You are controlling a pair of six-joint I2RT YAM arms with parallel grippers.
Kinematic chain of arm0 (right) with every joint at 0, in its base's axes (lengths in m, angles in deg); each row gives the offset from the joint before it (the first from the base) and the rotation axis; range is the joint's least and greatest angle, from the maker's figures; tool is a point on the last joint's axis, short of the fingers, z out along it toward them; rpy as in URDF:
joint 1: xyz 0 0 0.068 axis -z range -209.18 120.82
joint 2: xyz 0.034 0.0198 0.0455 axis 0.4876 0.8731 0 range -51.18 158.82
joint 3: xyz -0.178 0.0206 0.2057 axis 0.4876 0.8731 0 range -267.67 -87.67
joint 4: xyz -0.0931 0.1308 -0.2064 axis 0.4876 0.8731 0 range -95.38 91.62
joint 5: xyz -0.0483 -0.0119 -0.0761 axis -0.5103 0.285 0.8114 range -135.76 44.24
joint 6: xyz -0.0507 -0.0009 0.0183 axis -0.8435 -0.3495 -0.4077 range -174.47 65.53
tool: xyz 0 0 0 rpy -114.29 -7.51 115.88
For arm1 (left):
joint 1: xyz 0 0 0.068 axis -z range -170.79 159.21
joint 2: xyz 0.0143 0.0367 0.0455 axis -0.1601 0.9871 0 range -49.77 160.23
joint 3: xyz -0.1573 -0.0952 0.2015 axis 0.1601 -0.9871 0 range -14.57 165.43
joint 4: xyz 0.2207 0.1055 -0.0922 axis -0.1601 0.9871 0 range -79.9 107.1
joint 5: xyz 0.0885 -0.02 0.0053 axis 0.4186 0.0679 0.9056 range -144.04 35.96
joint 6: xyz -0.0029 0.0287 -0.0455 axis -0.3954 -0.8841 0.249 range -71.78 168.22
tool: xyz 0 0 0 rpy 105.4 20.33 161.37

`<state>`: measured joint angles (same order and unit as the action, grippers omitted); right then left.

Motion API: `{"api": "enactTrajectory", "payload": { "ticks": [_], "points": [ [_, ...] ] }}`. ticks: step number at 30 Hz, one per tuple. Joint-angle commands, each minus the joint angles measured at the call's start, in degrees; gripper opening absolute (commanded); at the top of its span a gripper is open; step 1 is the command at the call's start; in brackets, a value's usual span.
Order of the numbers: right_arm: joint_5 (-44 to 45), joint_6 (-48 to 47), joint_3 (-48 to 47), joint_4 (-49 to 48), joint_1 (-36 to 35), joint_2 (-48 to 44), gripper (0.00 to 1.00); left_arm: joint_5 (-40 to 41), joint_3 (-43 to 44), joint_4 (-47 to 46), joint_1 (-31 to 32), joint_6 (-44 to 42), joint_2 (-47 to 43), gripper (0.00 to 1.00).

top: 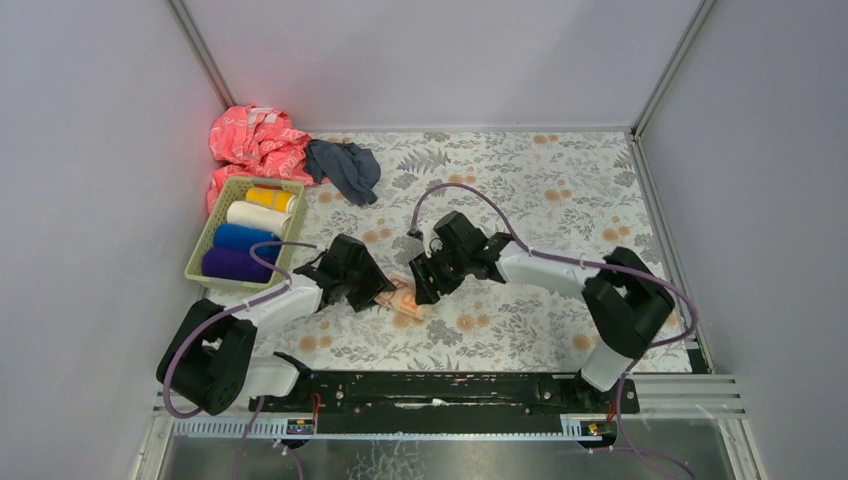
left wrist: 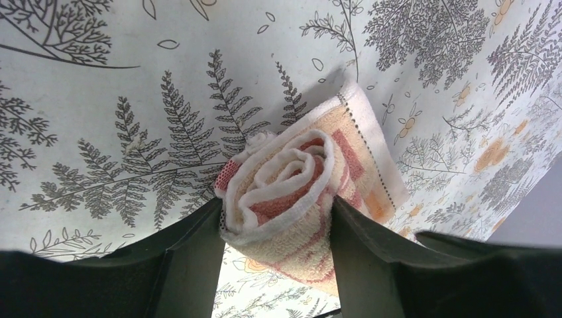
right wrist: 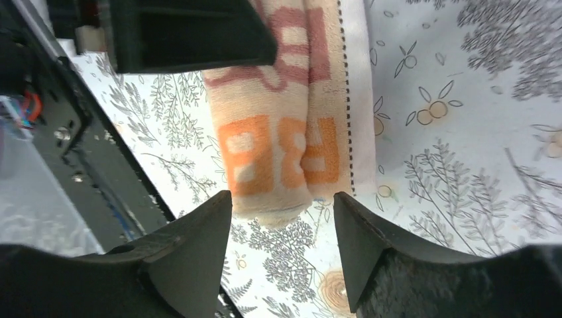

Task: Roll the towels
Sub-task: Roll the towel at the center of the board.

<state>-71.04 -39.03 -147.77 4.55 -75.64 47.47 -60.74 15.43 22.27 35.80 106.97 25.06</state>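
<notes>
The cream towel printed with orange and red letters [top: 405, 300] lies rolled on the floral cover between both arms. In the left wrist view my left gripper [left wrist: 277, 205] is shut on one end of this roll [left wrist: 285, 179], with the spiral end facing the camera and a loose flap on the cover. My right gripper [right wrist: 281, 202] is open; its fingers stand on either side of the roll's other end [right wrist: 278, 146], just short of it and not touching. A finger of my left gripper [right wrist: 185, 33] shows at the top of the right wrist view. From above, my left gripper [top: 385, 290] and right gripper [top: 425, 290] meet at the roll.
A green basket [top: 200, 250] at the left holds a yellow roll [top: 270, 198], a white roll [top: 258, 216], a blue roll [top: 243, 238] and a purple roll [top: 235, 264]. A crumpled dark grey-blue towel [top: 345, 168] and a pink cloth [top: 255, 140] lie at the back left. Walls enclose the table.
</notes>
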Motion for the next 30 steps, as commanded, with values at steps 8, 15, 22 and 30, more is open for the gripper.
{"api": "enactTrajectory", "payload": {
  "ticks": [8,15,22,30],
  "points": [
    [36.02,-18.07,0.03,-0.61,-18.48,-7.79,0.68,3.10,-0.08,3.84,0.22,-3.98,3.41,0.55],
    [41.76,-22.51,-0.84,-2.01,-22.79,0.07,0.66,2.88,1.27,3.85,0.21,-4.77,4.76,0.56],
    [42.45,-23.04,-0.65,-1.73,-22.51,7.22,0.60,2.24,3.26,3.79,0.22,-6.49,6.29,0.59],
    [21.62,-17.64,-2.54,3.17,-16.12,6.94,0.40,5.10,4.06,5.36,-1.45,-4.96,-1.27,0.71]
  ]
}}
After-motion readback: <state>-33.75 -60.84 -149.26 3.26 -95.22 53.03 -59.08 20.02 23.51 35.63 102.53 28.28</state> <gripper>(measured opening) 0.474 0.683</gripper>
